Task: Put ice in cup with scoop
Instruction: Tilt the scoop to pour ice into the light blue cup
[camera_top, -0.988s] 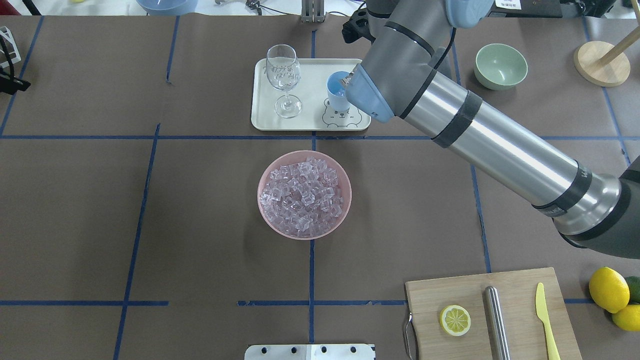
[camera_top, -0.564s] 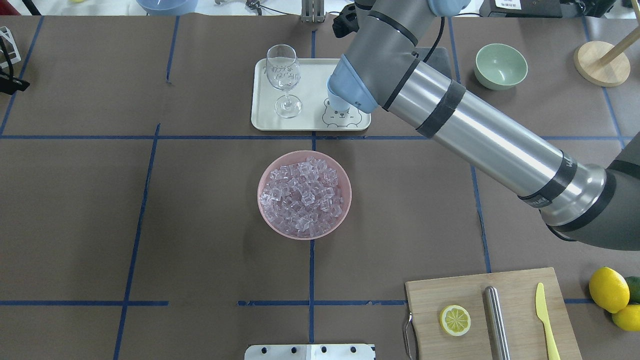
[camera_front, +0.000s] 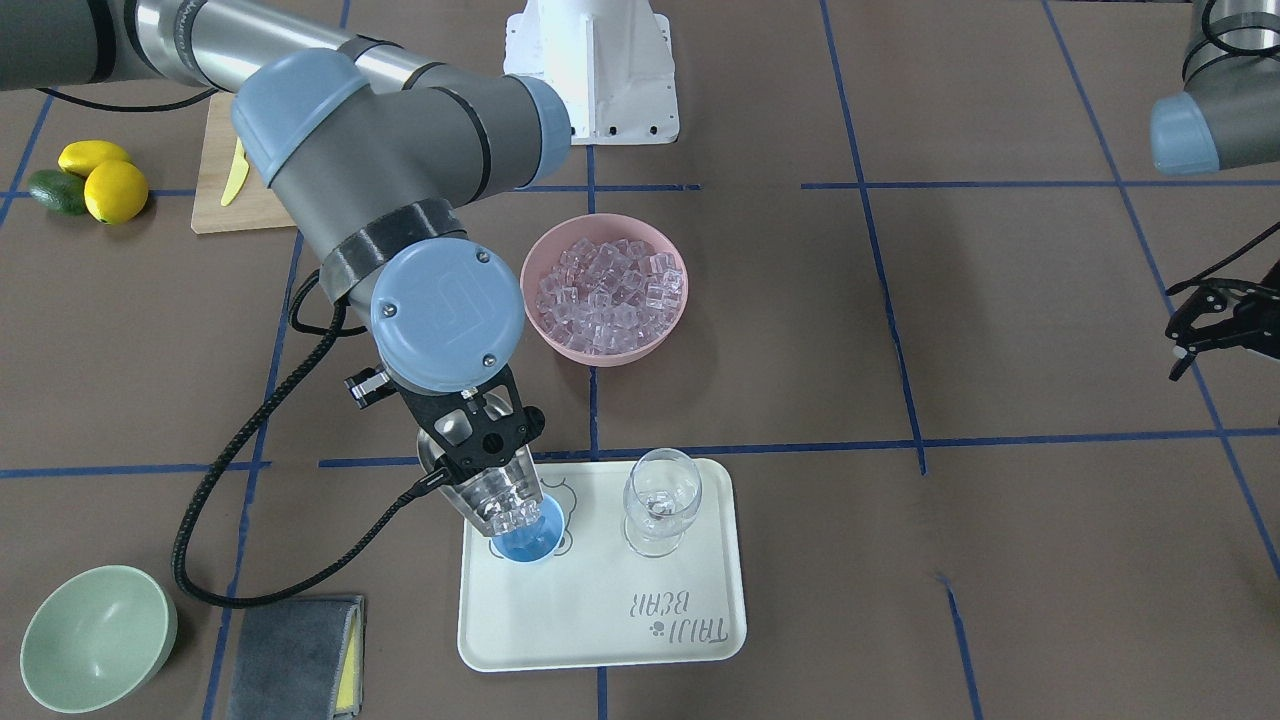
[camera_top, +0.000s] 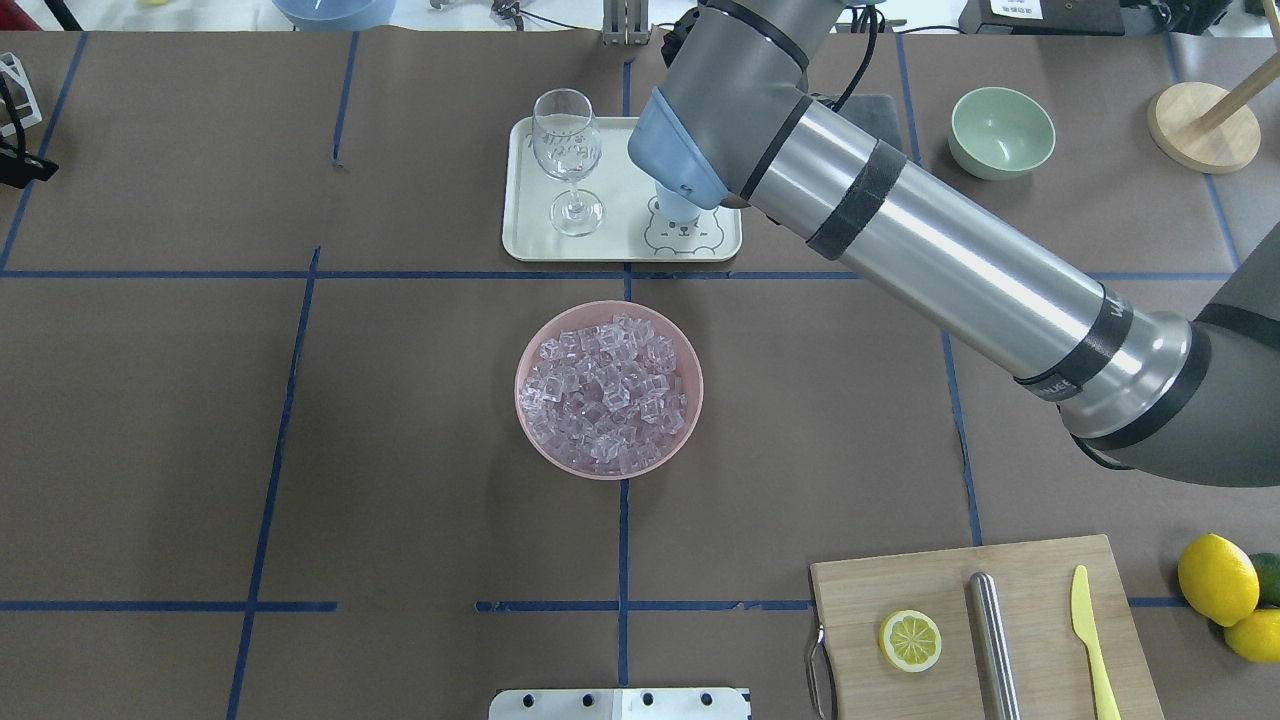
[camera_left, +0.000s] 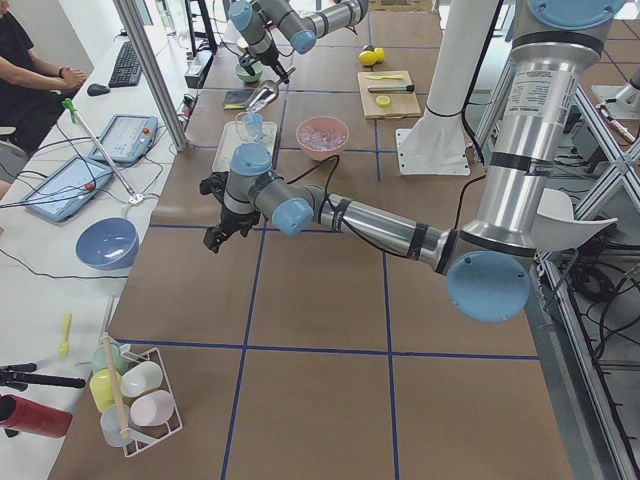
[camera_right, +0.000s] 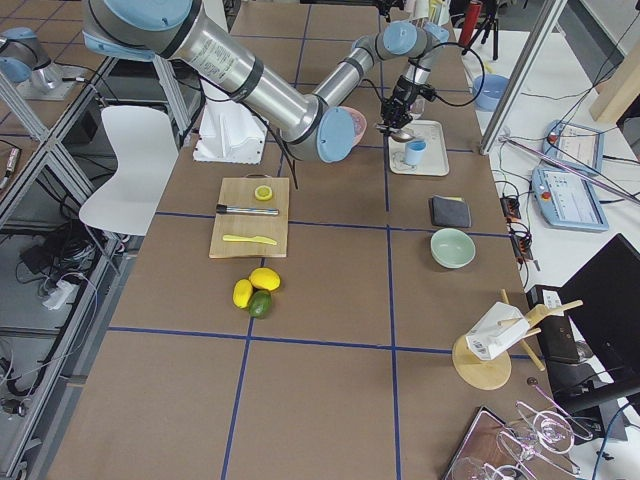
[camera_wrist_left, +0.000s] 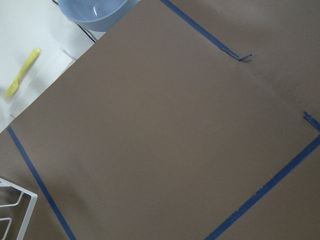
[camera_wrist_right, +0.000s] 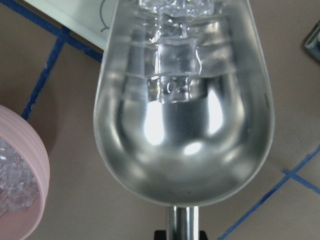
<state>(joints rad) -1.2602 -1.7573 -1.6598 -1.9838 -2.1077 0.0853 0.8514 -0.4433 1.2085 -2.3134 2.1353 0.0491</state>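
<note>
From overhead, the right arm (camera_top: 940, 260) hides most of the cup (camera_top: 674, 208); the scoop (camera_wrist_right: 184, 100) runs past the wrist view's top edge.

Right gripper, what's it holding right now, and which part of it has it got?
The right gripper holds the scoop by its thin rod handle, with the trough tipped toward the cup.

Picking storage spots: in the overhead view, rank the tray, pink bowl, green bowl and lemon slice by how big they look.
Largest to smallest:
1. tray
2. pink bowl
3. green bowl
4. lemon slice
</note>
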